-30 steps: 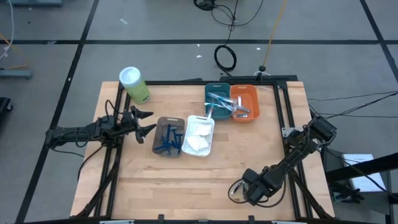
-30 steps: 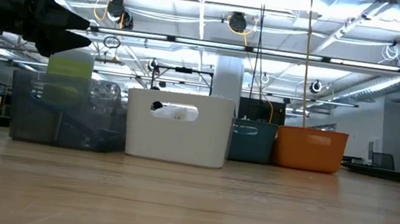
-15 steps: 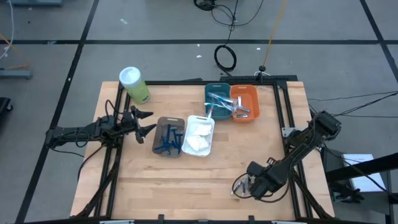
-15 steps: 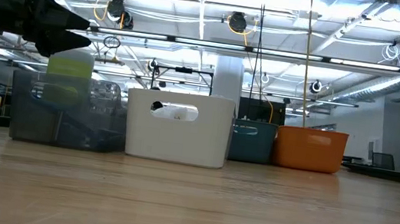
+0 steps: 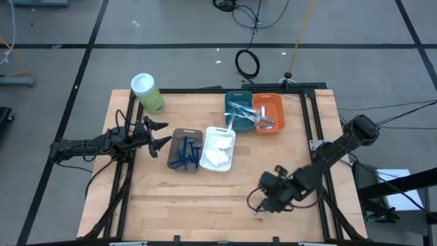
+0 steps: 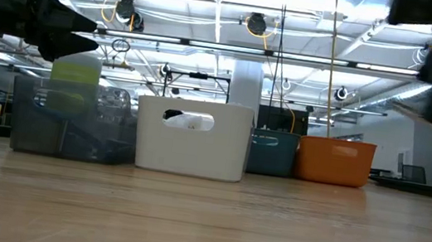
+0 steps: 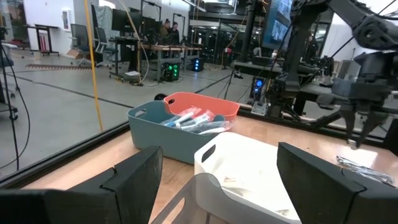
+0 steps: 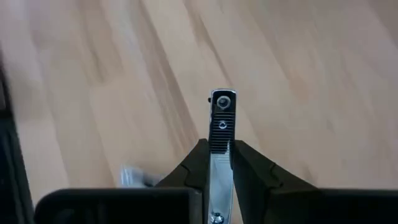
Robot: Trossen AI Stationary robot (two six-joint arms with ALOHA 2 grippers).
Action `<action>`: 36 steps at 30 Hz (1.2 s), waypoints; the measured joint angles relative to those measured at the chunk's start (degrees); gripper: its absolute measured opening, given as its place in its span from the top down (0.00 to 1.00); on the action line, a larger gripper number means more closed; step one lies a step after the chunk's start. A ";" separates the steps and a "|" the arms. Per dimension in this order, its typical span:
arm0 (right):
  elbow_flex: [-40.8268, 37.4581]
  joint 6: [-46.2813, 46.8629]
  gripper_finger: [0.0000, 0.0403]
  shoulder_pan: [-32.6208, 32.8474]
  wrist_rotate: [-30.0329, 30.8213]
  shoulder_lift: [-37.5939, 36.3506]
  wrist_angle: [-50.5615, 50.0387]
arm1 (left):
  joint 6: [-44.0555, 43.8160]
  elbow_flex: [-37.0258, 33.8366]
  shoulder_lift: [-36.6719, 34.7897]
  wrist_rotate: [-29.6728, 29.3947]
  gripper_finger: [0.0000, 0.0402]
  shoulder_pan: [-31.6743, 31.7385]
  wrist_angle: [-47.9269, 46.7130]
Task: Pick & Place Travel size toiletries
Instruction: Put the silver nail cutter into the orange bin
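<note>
- Right tool [image 8: 221, 163] is clenched on a small silvery item [image 8: 221, 127], looks like a nail clipper, hard to be sure; it sticks out past the fingertips.
- In the high view the right tool [image 5: 263, 203] sits over the counter [image 5: 171, 205] toward its near edge, well apart from the white bin [image 5: 218, 148], on that bin's right-arm side.
- Another silvery piece [image 8: 134, 177] lies on the counter just beside the right tool.
- Left tool [image 5: 162, 133] is spread wide with nothing in it, hovering just beside the brown bin [image 5: 184, 150], on the side away from the white bin.
- Brown bin touches the white bin and holds blue razors [image 5: 186, 152].
- White bin holds white packets [image 5: 217, 149].
- Teal bin [image 5: 237, 111] and orange bin [image 5: 268, 113] stand side by side just beyond the white bin, each with toiletries inside.
- Green canister [image 5: 147, 93] stands at the counter's far corner, beyond the brown bin.
</note>
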 joint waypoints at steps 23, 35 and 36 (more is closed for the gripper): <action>-5.88 -51.45 0.91 -35.60 7.45 -7.95 35.32 | 0.00 0.00 0.00 0.00 0.24 0.02 0.00; -7.25 -49.72 0.91 -57.43 11.59 -17.86 10.81 | 0.00 0.00 0.00 0.00 0.24 0.01 0.00; -8.23 -49.59 0.91 -58.70 10.46 -17.84 10.92 | 0.00 0.00 0.00 0.00 0.24 0.02 0.01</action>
